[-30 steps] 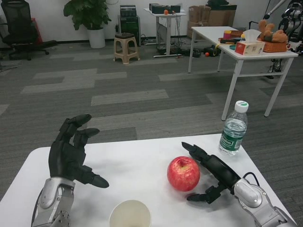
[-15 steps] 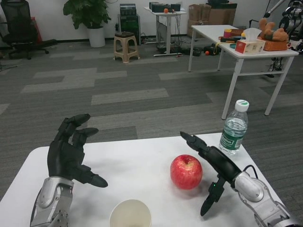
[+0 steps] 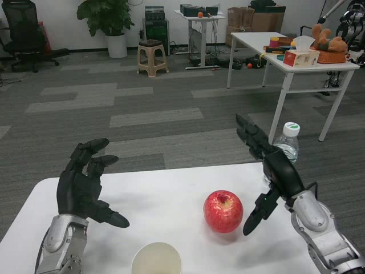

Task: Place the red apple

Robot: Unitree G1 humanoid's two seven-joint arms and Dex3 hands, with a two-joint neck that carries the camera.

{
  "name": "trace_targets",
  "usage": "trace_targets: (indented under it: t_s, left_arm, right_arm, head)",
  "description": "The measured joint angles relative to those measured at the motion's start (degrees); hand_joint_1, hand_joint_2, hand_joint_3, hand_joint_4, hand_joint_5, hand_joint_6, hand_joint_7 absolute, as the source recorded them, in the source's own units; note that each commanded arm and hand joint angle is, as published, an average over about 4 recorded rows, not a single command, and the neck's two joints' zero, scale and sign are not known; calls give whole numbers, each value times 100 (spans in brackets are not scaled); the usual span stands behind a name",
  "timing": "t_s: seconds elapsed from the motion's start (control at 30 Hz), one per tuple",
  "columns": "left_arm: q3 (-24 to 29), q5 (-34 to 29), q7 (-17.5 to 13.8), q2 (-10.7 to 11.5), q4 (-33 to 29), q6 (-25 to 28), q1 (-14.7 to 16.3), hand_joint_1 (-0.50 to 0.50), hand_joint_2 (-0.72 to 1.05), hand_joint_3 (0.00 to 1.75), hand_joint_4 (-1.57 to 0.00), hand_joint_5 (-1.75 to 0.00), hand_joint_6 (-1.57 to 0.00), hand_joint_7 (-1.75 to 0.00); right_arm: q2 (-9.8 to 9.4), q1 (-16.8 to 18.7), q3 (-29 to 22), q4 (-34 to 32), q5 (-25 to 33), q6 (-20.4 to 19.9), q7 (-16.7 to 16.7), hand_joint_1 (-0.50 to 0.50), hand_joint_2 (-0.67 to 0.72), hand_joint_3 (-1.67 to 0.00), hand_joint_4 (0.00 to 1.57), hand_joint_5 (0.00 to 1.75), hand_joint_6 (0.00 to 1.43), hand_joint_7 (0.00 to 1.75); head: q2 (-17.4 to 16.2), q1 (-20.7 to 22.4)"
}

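The red apple (image 3: 223, 211) stands upright on the white table (image 3: 165, 200), right of centre. My right hand (image 3: 268, 171) is lifted just right of it, fingers spread and clear of the fruit, the thumb pointing down near the apple's side. My left hand (image 3: 82, 185) hovers open over the table's left part, holding nothing.
A white paper cup (image 3: 157, 260) stands at the front edge, left of the apple. A water bottle (image 3: 288, 145) with a white cap sits at the table's far right, partly behind my right hand. Beyond lie grey carpet, a second table, a stool and a plant.
My right hand has come away from the apple and risen, moving right and up in front of the bottle. The apple stays on the table. The left hand is still.
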Motion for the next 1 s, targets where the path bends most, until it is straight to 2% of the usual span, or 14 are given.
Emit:
trace_targets:
  t_s: [0.17,0.33,0.6,0.8,0.87,1.0]
  left_arm:
    - [1,0,-6,3,0,-7,2,-46,-37,9,0,-154,-37,-98]
    - [2,0,-8,3,-5,-15,2,-46,-37,2,0,-154,-35,-98]
    - [155,57,-9,5,-175,-36,17,-46,-37,9,0,-154,-32,-98]
    - [549,296,-6,20,-747,-73,76,-46,-37,7,0,-154,-31,-98]
    - [625,355,-6,26,-874,-83,80,-46,-37,4,0,-154,-31,-98]
    - [705,417,-6,33,-978,-84,87,-46,-37,9,0,-154,-31,-98]
  right_arm:
    - [11,24,-101,-579,449,-224,-609,-49,53,-8,0,0,0,0]
    - [16,16,-136,-878,649,-358,-929,-50,53,-4,0,0,0,0]
    - [16,16,-139,-1244,720,-394,-964,-46,53,-6,0,0,0,0]
    - [9,16,-139,-1387,725,-391,-932,-49,31,-4,1,0,0,10]
    - [6,16,-139,-1406,725,-390,-920,-50,28,-4,7,0,0,14]
    - [3,16,-139,-1442,725,-391,-913,-50,20,-8,32,0,0,14]
  head:
    - [22,2]
    - [78,23]
    - [113,58]
    - [149,73]
    - [170,61]
    - [186,56]
